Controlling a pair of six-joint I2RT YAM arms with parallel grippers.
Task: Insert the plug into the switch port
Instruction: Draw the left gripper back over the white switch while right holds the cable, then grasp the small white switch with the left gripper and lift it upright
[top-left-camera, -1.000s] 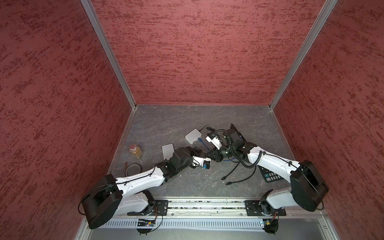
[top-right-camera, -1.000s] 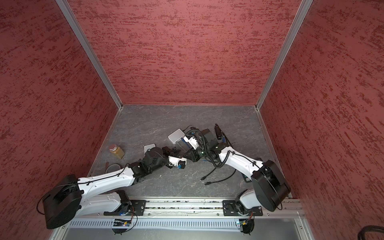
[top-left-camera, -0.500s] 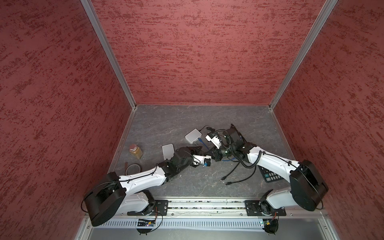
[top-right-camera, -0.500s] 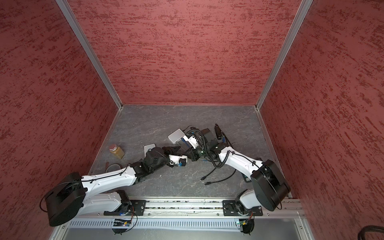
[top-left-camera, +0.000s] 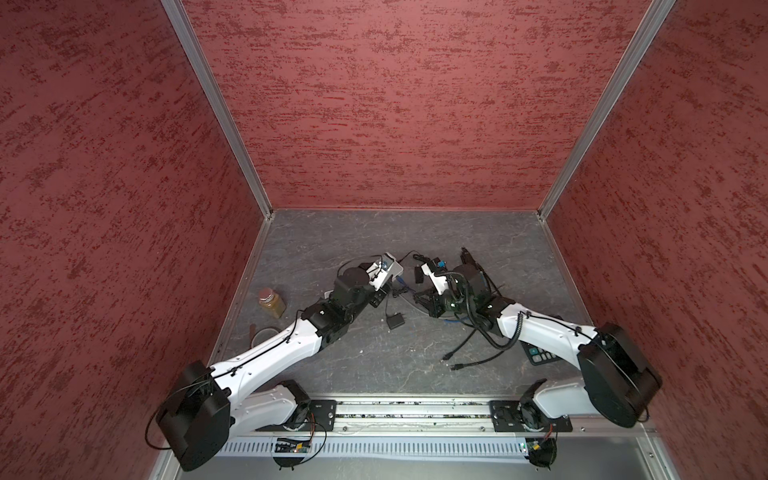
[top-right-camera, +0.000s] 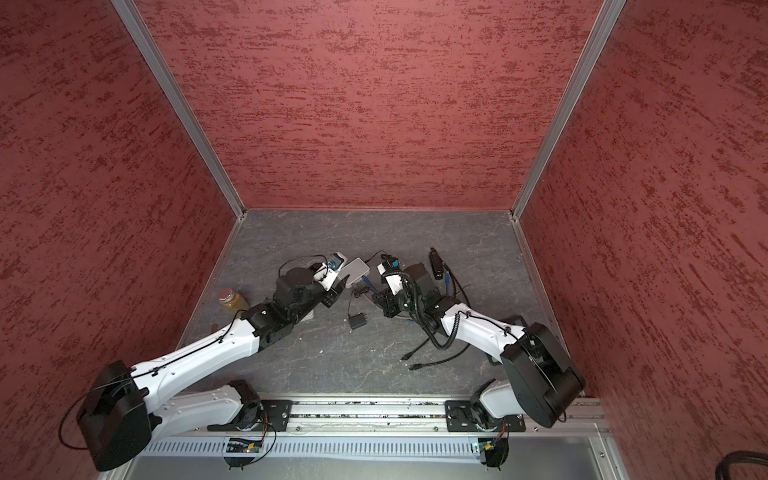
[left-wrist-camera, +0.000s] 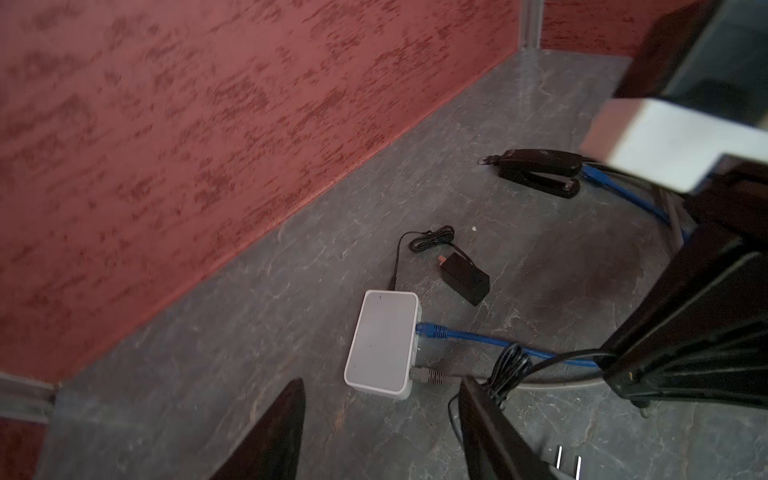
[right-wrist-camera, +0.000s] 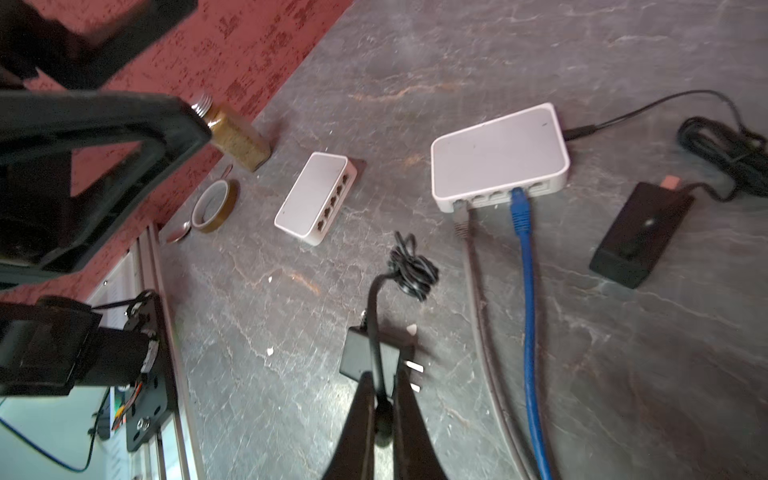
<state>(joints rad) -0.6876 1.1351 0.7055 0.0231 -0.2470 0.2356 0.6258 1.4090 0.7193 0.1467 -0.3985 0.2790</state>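
Robot lab cell; red walls (top-left-camera: 374, 104); aluminium rail (top-left-camera: 415, 412)

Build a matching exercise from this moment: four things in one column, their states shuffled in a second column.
Things
1. blue Ethernet cable
2. left gripper
3. right gripper
4. white switch beside the tape roll (tape roll)

States
A. jaws apart, nothing between them
B. no cable in any port
C. plugged into the other white switch
D. pinching a thin black cord

Pairs: 1-C, 2-A, 3-D, 4-B
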